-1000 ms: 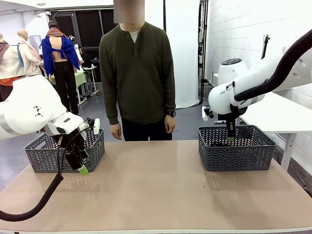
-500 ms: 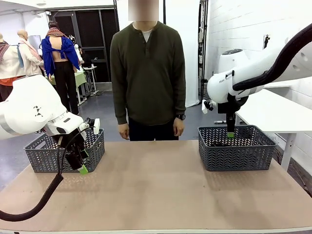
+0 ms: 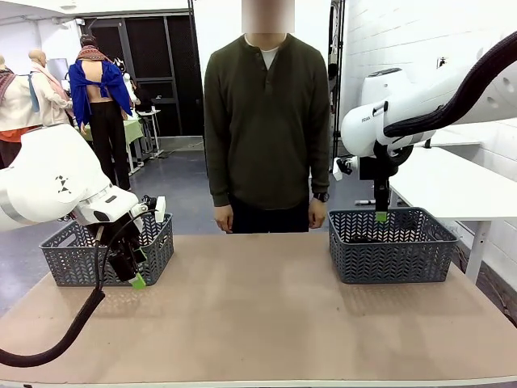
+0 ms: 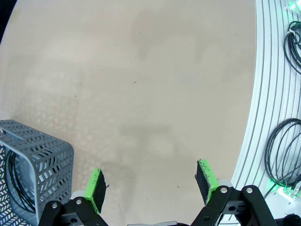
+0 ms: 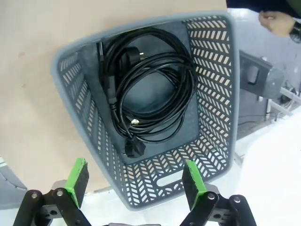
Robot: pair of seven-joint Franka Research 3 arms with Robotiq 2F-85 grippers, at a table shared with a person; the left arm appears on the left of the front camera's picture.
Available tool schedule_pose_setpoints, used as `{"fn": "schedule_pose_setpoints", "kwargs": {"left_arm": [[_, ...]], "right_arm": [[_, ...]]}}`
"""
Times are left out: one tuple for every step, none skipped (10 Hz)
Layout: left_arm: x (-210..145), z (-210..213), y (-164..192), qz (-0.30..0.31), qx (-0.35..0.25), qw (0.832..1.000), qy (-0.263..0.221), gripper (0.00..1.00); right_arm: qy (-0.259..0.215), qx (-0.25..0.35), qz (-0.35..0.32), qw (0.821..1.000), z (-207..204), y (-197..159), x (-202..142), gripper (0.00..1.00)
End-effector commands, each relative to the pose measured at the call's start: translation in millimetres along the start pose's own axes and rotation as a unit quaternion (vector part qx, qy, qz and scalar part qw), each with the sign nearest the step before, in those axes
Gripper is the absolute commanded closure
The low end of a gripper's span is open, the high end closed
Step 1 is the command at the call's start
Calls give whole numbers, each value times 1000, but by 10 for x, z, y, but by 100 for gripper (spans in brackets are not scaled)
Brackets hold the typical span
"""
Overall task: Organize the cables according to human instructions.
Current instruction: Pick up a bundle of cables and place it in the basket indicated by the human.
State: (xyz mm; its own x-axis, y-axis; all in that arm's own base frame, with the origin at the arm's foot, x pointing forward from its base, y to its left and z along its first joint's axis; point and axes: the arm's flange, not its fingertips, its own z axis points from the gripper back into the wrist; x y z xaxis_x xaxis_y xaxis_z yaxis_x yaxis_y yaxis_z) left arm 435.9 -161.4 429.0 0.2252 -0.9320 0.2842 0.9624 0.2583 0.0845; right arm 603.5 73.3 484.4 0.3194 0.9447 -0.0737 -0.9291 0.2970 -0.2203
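- The right gripper (image 3: 380,217) hung above the right basket (image 3: 393,260) with its jaws spread wide and nothing between them — the wrist view showed both green pads (image 5: 77,181) apart over the basket's near wall.
- Coiled black cables (image 5: 150,89) lay on that basket's floor, plug ends loose among the loops; how many coils were stacked there I could not tell.
- The left gripper (image 3: 133,273) sat low beside the left basket (image 3: 73,263), also fully open and empty, over bare table (image 4: 141,84). A dark coil (image 4: 19,186) showed inside that basket.
- The person (image 3: 266,129) stood at the far edge, hands down, pointing at nothing.
- Judged from this, a drop-off into the right basket looked complete — the gripper had already lifted clear of it.
- The next move would call for holding still above the rim and waiting on the person's cue.
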Motion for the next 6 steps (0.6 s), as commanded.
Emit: {"fn": "schedule_pose_setpoints", "kwargs": {"left_arm": [[10,15,-3,0,1,1000,5,0],[10,15,-3,0,1,1000,5,0],[10,15,-3,0,1,1000,5,0],[10,15,-3,0,1,1000,5,0],[10,15,-3,0,1,1000,5,0],[10,15,-3,0,1,1000,5,0]], "right_arm": [[0,1,0,1000,-13,1,2,0],[0,1,0,1000,-13,1,2,0],[0,1,0,1000,-13,1,2,0],[0,1,0,1000,-13,1,2,0],[0,1,0,1000,-13,1,2,0],[0,1,0,1000,-13,1,2,0]]}}
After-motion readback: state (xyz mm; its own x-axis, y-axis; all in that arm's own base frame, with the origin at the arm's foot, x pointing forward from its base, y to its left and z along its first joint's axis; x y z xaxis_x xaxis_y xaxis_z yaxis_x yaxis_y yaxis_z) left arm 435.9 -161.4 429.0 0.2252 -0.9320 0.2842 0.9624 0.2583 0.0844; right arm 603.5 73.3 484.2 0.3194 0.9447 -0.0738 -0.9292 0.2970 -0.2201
